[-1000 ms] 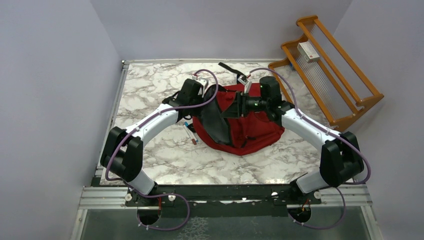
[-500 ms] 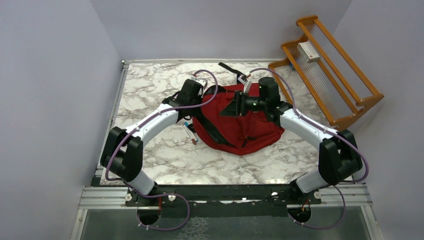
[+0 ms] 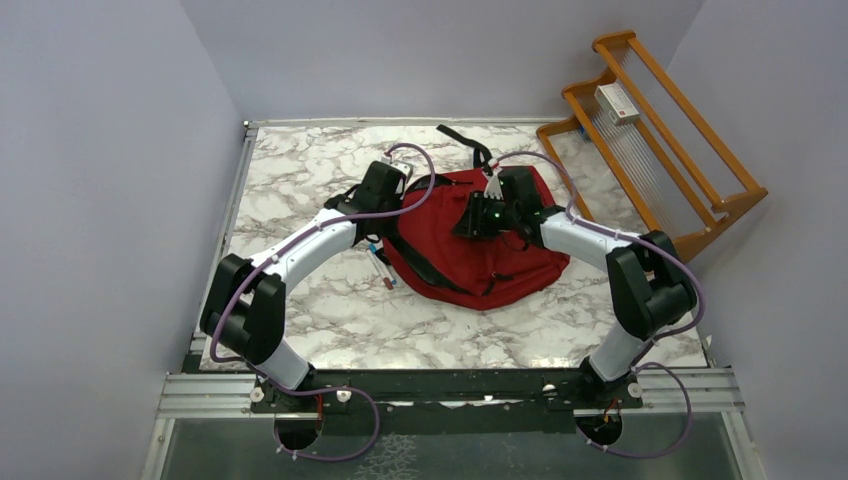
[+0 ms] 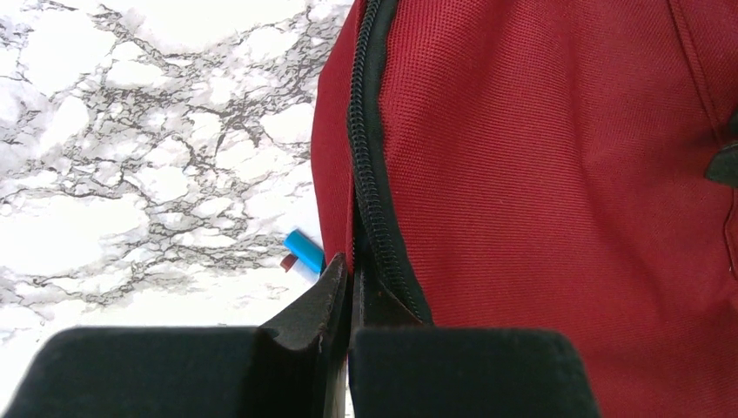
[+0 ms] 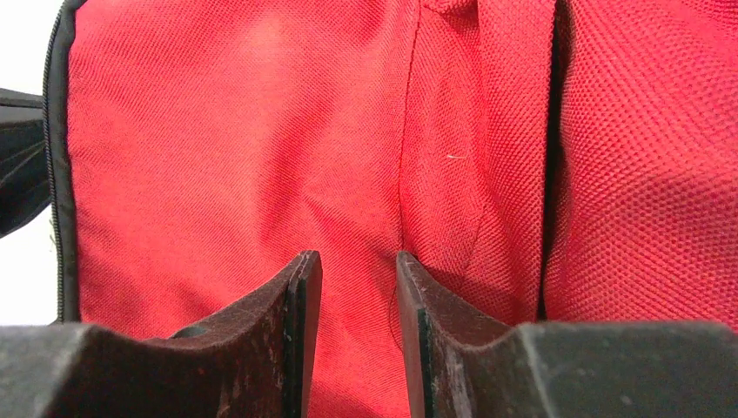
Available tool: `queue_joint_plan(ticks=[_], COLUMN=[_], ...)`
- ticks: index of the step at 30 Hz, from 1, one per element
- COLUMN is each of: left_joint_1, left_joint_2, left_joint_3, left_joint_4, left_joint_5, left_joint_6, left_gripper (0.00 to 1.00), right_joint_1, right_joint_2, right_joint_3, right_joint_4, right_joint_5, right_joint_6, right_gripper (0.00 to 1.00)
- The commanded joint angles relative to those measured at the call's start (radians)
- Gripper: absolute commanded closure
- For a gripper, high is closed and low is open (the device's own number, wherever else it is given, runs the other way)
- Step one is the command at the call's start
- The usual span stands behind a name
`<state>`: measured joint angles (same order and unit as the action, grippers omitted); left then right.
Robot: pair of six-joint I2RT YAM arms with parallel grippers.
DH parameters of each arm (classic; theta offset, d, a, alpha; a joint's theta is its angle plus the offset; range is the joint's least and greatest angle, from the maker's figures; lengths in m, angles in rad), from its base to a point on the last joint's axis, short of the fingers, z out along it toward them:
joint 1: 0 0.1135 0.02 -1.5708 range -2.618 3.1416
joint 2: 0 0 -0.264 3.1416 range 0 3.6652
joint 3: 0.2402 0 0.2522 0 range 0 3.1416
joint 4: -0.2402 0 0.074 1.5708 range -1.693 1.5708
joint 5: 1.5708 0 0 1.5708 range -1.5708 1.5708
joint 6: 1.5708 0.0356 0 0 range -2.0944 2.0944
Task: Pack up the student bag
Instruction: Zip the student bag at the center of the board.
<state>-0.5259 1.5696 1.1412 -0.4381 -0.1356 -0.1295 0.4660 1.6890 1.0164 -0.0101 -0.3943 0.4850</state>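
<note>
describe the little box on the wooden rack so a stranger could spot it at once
Look right of the marble table, where an orange wooden rack stands by the wall. On its upper tier lies a small white oblong box, the only loose thing on the rack's pale slats.

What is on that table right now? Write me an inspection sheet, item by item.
Surface: marbled table, bag at its middle.
Job's things: student bag, red, lying flat, black-edged zip opening across it.
Clutter: pens beside the bag's left edge.
Grippers: left gripper shut on the bag's zip edge; right gripper over the red fabric, jaws apart.
Cables: purple cables looped along both arms.
Surroundings: wooden rack at the right, small box on it; plain walls.
</note>
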Motion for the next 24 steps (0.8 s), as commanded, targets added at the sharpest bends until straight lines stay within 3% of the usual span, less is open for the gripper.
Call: queue_joint_plan(ticks=[1, 8, 15, 21, 24], left_joint_1=[-0.002, -0.002, 0.001, 0.004, 0.004], left_joint_2=[-0.047, -0.046, -0.04, -0.016, -0.006], left_joint_3=[0.023, 0.074, 0.115, 0.149, 0.156], left_joint_4=[-0.063, -0.154, -0.187, -0.189, -0.188], left_joint_5=[0.002, 0.014, -0.086, -0.051, -0.022], left_joint_6=[0.014, 0.04, 0.06, 0.05, 0.042], left_gripper=[1.0, 1.0, 1.0, 1.0, 1.0], right_joint_1=[0.006, 0.005, 0.006, 0.005, 0.006], right_joint_2=[0.018, 0.04, 0.031, -0.009, -0.02], right_joint_3=[0.028, 0.019, 0.014, -0.013, -0.006], right_joint_4=[-0.047, -0.059, -0.059, -0.032, -0.017], right_joint_5=[0.17, 0.22, 0.207, 0.162, 0.06], right_joint_6=[-0.019, -0.033, -0.041, -0.072, -0.131], right_gripper=[0.58, 0.58, 0.58, 0.58, 0.58])
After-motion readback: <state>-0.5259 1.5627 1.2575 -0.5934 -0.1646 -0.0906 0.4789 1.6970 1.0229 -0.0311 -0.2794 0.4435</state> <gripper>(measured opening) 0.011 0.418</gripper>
